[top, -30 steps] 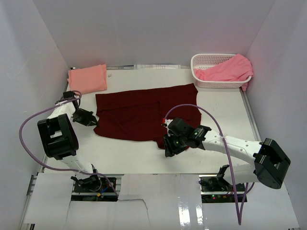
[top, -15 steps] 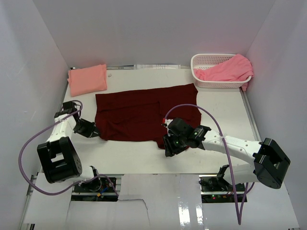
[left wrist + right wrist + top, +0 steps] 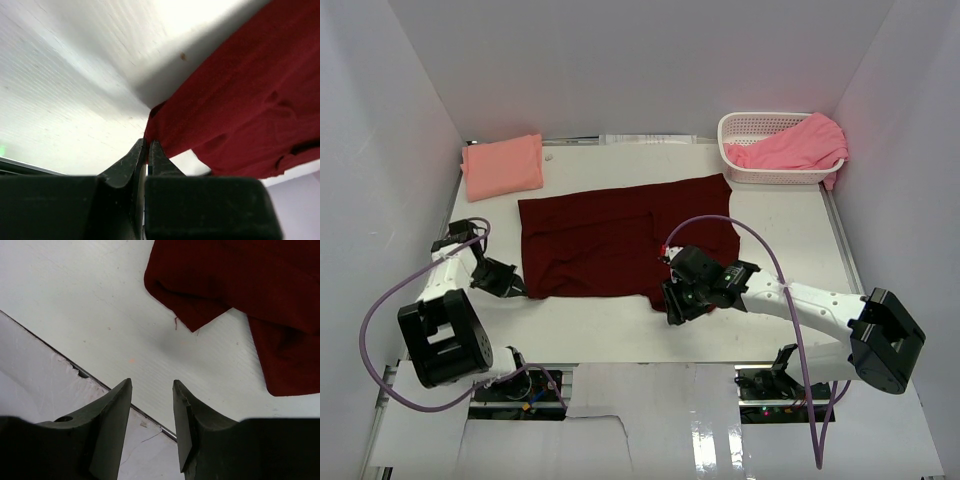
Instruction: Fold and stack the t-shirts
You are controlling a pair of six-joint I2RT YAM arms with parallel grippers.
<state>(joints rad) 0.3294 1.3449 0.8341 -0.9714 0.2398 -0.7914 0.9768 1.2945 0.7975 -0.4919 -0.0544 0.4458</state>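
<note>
Left end effector (image 3: 148, 146) is nearly closed, pinching the near-left corner of the maroon t-shirt (image 3: 620, 235). The rest of the shirt is spread on the counter (image 3: 790, 240), ahead of it and to its right.

Right end effector (image 3: 152, 390) is partly open with nothing between its fingers. It sits just short of the shirt's near-right hem corner.

Folded salmon-peach t-shirt (image 3: 502, 166) lies well beyond the left end effector.

Pink t-shirt (image 3: 790, 147) is heaped in the white lattice basket (image 3: 760, 176), far beyond the right end effector.
</note>
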